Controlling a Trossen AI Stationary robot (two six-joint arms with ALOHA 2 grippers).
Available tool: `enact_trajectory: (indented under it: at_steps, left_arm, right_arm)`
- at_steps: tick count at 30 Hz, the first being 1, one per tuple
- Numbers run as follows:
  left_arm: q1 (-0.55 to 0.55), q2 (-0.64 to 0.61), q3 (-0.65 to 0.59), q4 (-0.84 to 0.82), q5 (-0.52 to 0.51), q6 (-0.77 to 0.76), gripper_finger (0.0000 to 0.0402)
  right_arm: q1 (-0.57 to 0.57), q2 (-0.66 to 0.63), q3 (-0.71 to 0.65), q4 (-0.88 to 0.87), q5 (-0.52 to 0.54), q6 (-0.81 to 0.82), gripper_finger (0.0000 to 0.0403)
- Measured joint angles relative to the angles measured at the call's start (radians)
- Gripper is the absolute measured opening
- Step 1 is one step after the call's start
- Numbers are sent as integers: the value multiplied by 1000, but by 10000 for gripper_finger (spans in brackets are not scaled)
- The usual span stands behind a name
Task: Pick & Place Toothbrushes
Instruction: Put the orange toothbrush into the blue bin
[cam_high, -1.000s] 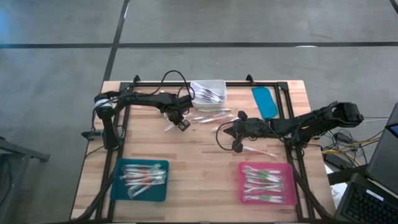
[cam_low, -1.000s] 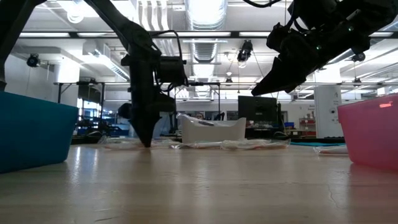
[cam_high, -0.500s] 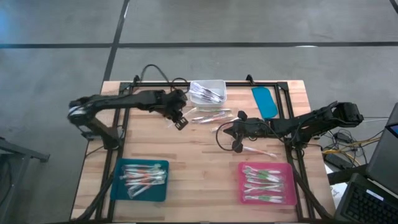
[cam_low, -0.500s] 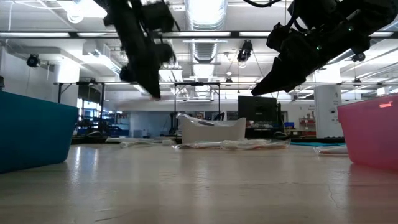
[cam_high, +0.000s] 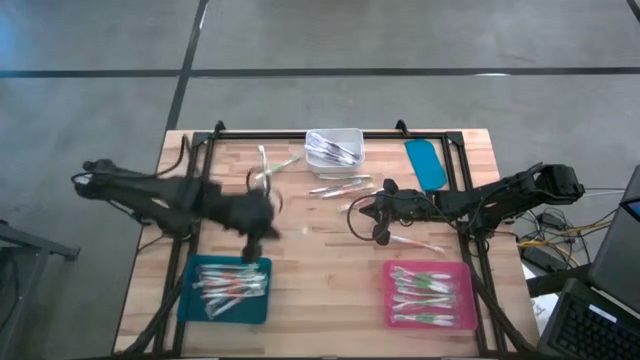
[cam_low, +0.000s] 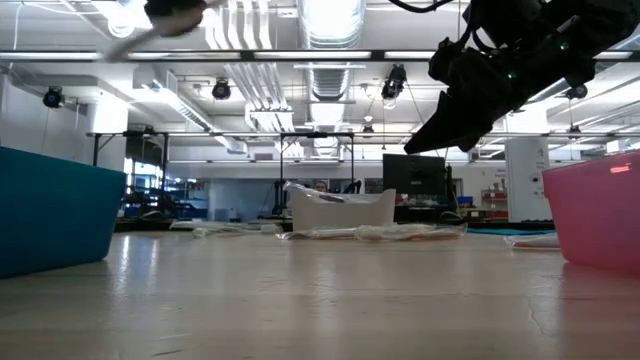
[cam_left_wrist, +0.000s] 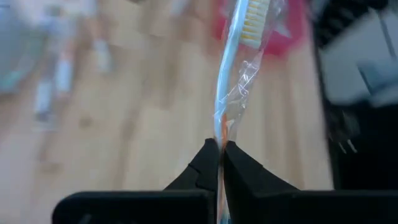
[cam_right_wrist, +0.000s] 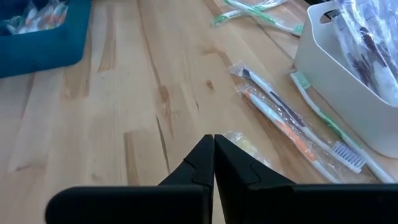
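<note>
My left gripper is shut on a clear-wrapped toothbrush with an orange accent. In the high view it shows blurred, above the far edge of the teal tray, which holds several toothbrushes. My right gripper hangs shut and empty over the table's middle. Loose wrapped toothbrushes lie flat on the wood near the white bin. The pink tray holds several more. My left gripper pinches the wrapped toothbrush around the middle of its handle between its two fingers. The brush lies crosswise between the fingertips, sticking out on both sides, with its bristle head at one end. It is lifted clear of the table.
A flat teal lid lies at the far right by the black frame. Two green toothbrushes lie left of the white bin. Bare wood shows between the two trays.
My left gripper has risen from the table beside the white bin with the toothbrush. It has swung toward the table's near left, over the teal tray, turning as it went. The toothbrush is now lifted clear.
</note>
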Motion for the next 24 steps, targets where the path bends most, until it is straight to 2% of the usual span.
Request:
enact_trajectory:
  at_steps: [3,6,11,16,21,24]
  left_arm:
    - [-170,3,-1,-40,-59,-36,10]
    - [-331,27,-2,-79,-169,-107,10]
    - [-525,92,-3,-154,-301,-275,12]
    - [-617,177,-3,-254,-312,-334,13]
    - [-642,250,-4,-324,-221,-428,13]
    - [-642,294,-5,-318,-206,-460,13]
  right_arm:
    - [0,0,0,0,0,12,8]
    - [0,0,0,1,1,28,8]
    - [0,0,0,1,3,54,8]
    - [0,0,0,1,3,56,8]
    - [0,0,0,1,3,56,8]
    - [0,0,0,1,3,56,8]
